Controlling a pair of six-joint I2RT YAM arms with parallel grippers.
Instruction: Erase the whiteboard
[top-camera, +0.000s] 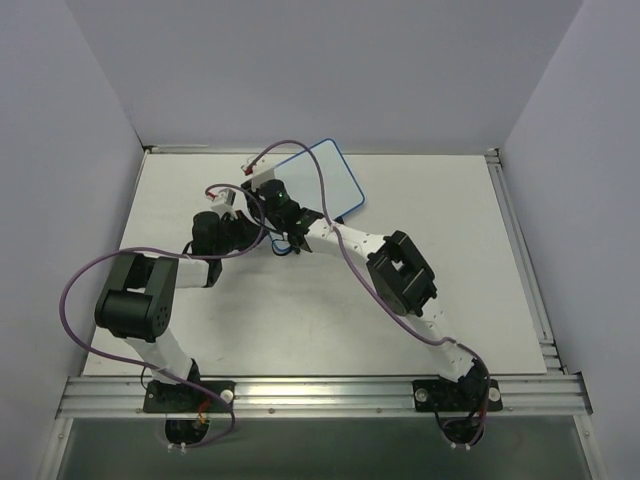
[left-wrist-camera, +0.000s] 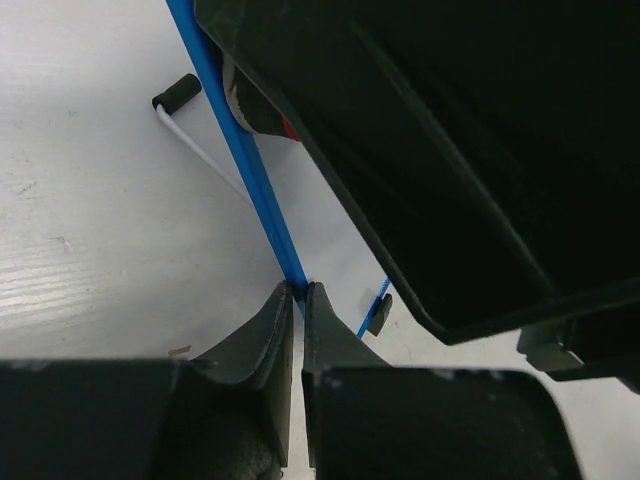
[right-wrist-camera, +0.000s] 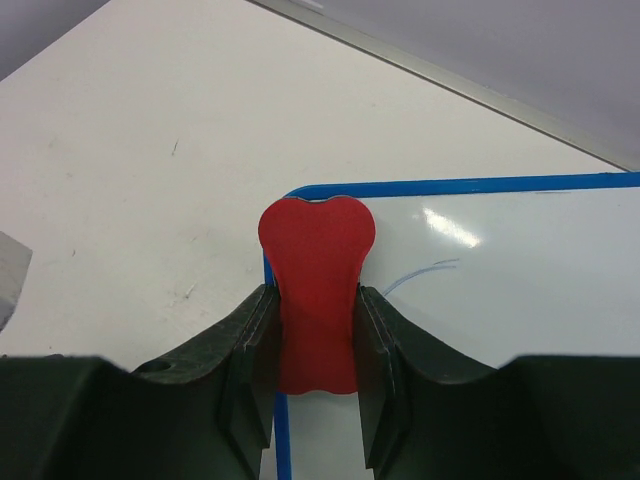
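Observation:
The whiteboard (top-camera: 325, 175) lies at the back middle of the table, white with a thin blue rim. My left gripper (top-camera: 270, 238) is shut on its blue rim (left-wrist-camera: 242, 155) near a corner, the fingertips (left-wrist-camera: 282, 300) pinching the edge. Two black feet (left-wrist-camera: 178, 93) show beside the rim. My right gripper (right-wrist-camera: 315, 300) is shut on the red eraser (right-wrist-camera: 315, 270), which rests over the board's left corner (right-wrist-camera: 480, 270). A faint blue stroke (right-wrist-camera: 420, 275) lies just right of the eraser. In the top view the right gripper (top-camera: 268, 190) is at the board's left end.
The right arm's dark housing (left-wrist-camera: 450, 150) hangs close over the left gripper. Purple cables (top-camera: 330, 215) loop over both arms. Metal rails (top-camera: 520, 240) border the right and near edges of the white table (top-camera: 440, 200); grey walls surround it.

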